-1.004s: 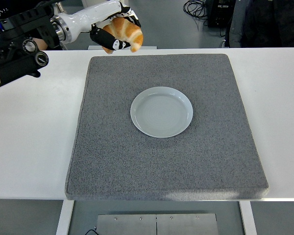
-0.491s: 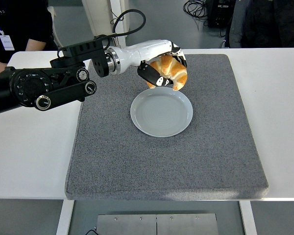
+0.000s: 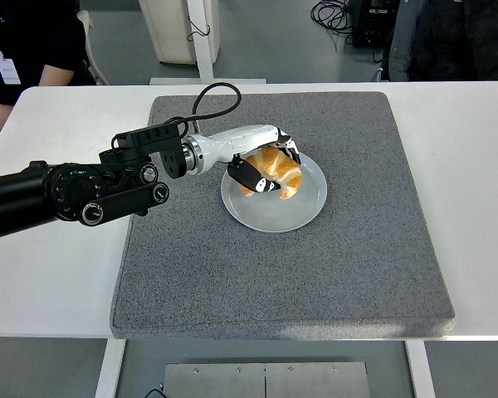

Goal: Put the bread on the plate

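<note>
A golden-brown croissant (image 3: 280, 170) is held low over the pale blue-grey plate (image 3: 295, 211) at the middle of the grey mat. My left hand (image 3: 266, 172) is shut on the croissant, its black fingers curled around it from the left and below. The croissant sits over the plate's upper left part; whether it touches the plate I cannot tell. The left arm reaches in from the left edge across the mat. The right arm is out of view.
A thick grey mat (image 3: 357, 274) covers most of the white table (image 3: 50, 257). A person in dark clothes with a badge sits at the top left (image 3: 25, 41). Another dark figure (image 3: 456, 37) is at the top right, behind the table.
My left hand has carried the croissant from beyond the mat's far left corner to over the plate, and it has come down until the croissant is at the plate.
</note>
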